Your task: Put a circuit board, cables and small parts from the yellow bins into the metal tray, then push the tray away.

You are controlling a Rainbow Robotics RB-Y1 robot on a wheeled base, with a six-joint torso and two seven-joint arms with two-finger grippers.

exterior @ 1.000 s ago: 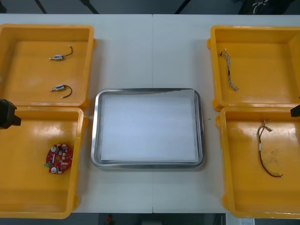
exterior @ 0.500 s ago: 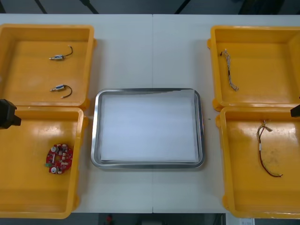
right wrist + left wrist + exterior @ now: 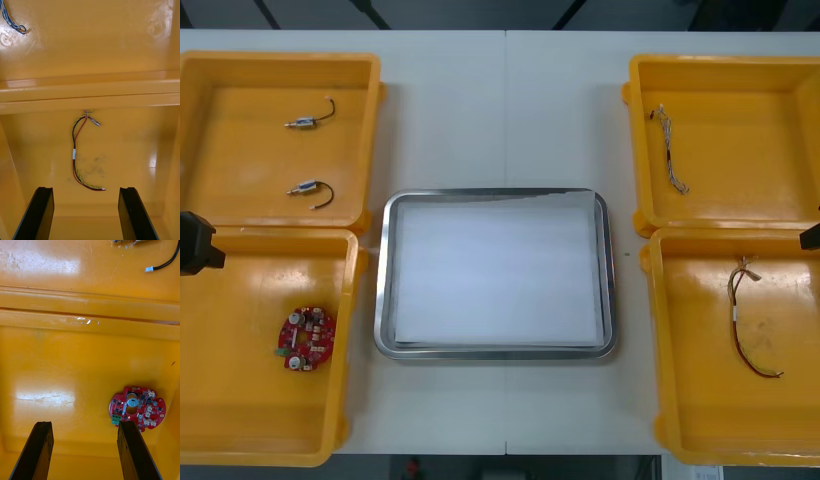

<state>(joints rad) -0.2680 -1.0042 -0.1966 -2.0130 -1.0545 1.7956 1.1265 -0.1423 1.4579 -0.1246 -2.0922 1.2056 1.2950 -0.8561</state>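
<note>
A round red circuit board (image 3: 306,338) lies in the near left yellow bin (image 3: 240,440). My left gripper (image 3: 86,452) hangs open above that bin's floor, and the circuit board (image 3: 137,408) lies just beyond its finger (image 3: 135,450). A red and yellow cable (image 3: 745,320) rests in the near right bin (image 3: 680,400). My right gripper (image 3: 85,213) is open over it, the red and yellow cable (image 3: 77,153) lying just ahead of its fingers. The metal tray (image 3: 385,270), white inside, sits between the bins.
The far left bin (image 3: 210,70) holds two small metal parts (image 3: 302,123) (image 3: 306,187) with black cables. A twisted blue and white cable (image 3: 670,160) lies in the far right bin (image 3: 780,75). Bare table stretches beyond the tray.
</note>
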